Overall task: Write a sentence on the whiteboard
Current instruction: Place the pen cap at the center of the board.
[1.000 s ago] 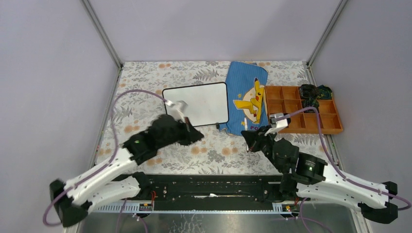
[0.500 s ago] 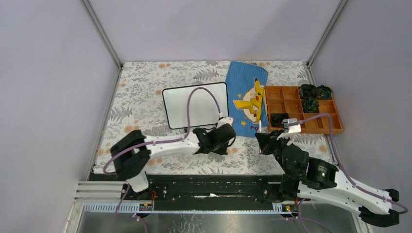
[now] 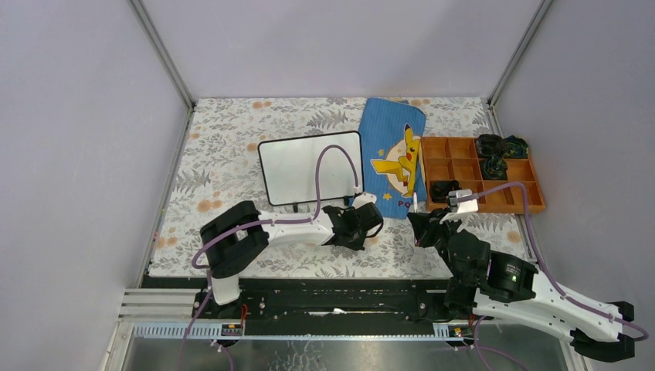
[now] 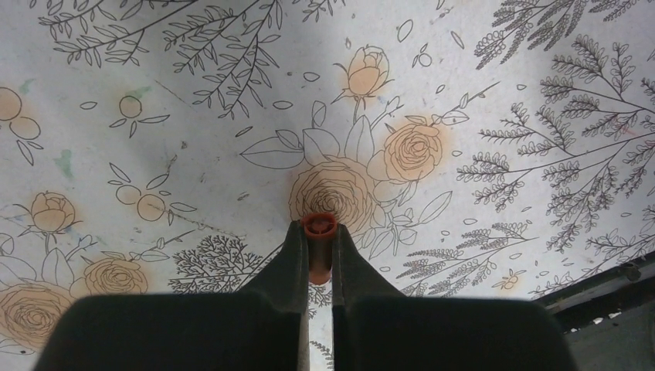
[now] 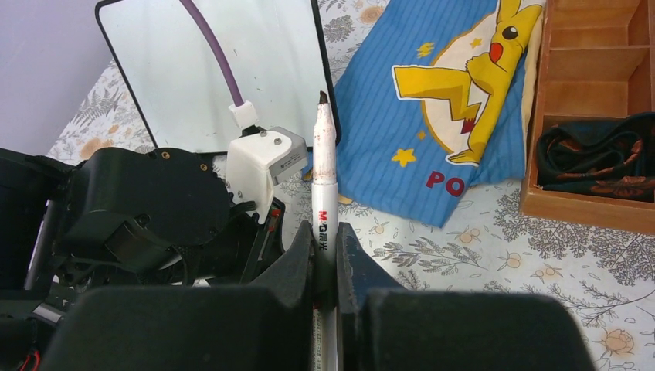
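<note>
The whiteboard (image 3: pixel 301 166) lies flat at mid-table, blank, with a thin black frame; the right wrist view shows it too (image 5: pixel 193 69). Held upright in my right gripper (image 3: pixel 421 226) (image 5: pixel 325 239) is a white marker (image 5: pixel 324 170), its dark tip bare and pointing up; the gripper is shut on the barrel. It hovers in front of the blue Pikachu pouch. My left gripper (image 3: pixel 369 224) (image 4: pixel 319 232) hangs low over the flowered cloth, just left of the right one, shut on a small red marker cap (image 4: pixel 319 224).
A blue Pikachu pouch (image 3: pixel 395 158) lies right of the board. Beyond it an orange compartment tray (image 3: pixel 463 193) holds dark bundles (image 3: pixel 498 147). The left arm's purple cable (image 3: pixel 332 154) arcs over the board. My left arm (image 5: pixel 139 216) sits close beside the marker.
My left arm has swung right from the board's front edge and dropped low over the cloth, near the right gripper. The right gripper has shifted slightly right with the marker.
</note>
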Robot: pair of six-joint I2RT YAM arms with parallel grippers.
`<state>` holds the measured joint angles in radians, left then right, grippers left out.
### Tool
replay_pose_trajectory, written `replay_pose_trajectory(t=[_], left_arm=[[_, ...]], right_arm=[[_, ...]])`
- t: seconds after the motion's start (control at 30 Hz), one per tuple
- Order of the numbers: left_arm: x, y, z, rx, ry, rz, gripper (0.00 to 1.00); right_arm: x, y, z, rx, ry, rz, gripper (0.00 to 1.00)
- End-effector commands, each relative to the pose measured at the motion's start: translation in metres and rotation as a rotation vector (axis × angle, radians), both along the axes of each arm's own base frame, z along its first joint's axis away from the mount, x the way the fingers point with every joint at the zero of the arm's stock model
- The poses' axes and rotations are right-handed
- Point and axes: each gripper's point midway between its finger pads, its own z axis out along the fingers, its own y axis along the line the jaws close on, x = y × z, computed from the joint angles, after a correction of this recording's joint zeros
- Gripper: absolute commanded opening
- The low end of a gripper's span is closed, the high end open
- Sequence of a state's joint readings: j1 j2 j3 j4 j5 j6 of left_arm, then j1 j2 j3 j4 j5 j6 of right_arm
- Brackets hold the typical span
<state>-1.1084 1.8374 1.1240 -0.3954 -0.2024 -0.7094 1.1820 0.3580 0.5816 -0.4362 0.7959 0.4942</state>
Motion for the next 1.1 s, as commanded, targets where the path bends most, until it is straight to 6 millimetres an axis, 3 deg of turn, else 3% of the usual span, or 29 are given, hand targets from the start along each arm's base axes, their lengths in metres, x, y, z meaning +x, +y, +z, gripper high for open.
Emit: replay_pose_trajectory(t=[0.0,0.07,0.33,1.07], left_arm=[[0.006,-0.004,-0.008,0.029,-0.034,-0.009,0.0],[0.006,-0.003,-0.009,0.033,-0.032,-0.009,0.0],[0.005,0.001,-0.013,0.046,-0.029,-0.007,0.16],[0.004,0.006,-0.011,0.053,-0.038,0.0,0.32]], right_arm=[[0.005,-0.001,0.008,0.001,-0.028,-0.027,0.0],[0.005,-0.002,0.008,-0.003,-0.029,-0.029,0.0],[0.007,-0.002,0.01,-0.009,-0.036,-0.035,0.0],[0.005,-0.004,0.007,0.008,-0.022,-0.037,0.0]])
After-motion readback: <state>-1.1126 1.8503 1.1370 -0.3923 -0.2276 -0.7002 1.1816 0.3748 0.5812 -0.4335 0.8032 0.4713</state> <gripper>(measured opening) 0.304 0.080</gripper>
